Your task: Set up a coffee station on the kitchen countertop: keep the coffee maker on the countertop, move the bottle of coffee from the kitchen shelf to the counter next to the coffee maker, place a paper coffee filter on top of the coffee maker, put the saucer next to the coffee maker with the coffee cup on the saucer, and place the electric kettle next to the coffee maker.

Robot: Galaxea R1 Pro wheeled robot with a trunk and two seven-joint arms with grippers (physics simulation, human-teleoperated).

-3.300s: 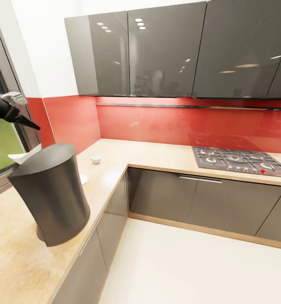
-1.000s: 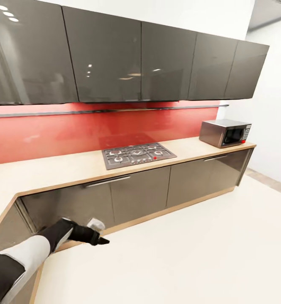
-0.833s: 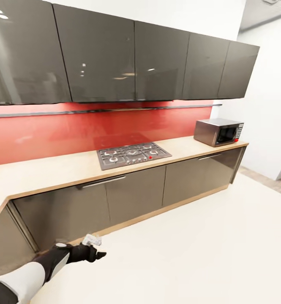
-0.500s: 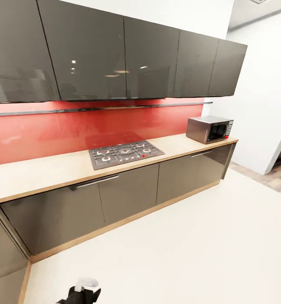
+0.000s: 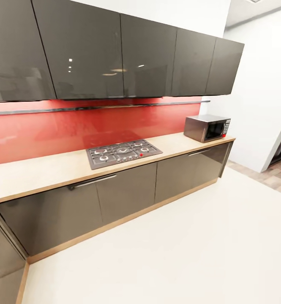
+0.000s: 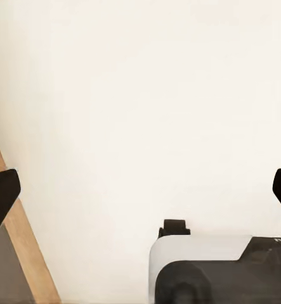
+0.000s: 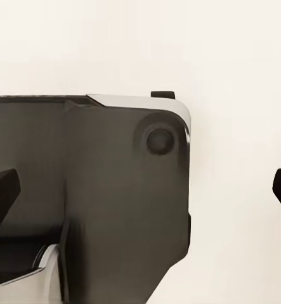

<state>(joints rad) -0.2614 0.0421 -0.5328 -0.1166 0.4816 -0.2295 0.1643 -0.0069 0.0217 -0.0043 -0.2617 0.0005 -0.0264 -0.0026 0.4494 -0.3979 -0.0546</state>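
I see no coffee things — just the hob (image 5: pixel 122 152) and microwave (image 5: pixel 207 128) on the countertop (image 5: pixel 39 172). Left gripper (image 6: pixel 140 190) and right gripper (image 7: pixel 140 187) both hang spread, empty, toward the floor (image 5: pixel 191 253) — so I cannot judge which is nearer.

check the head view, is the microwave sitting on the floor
No, the microwave sits on the countertop at its far right end, well right of the gas hob.
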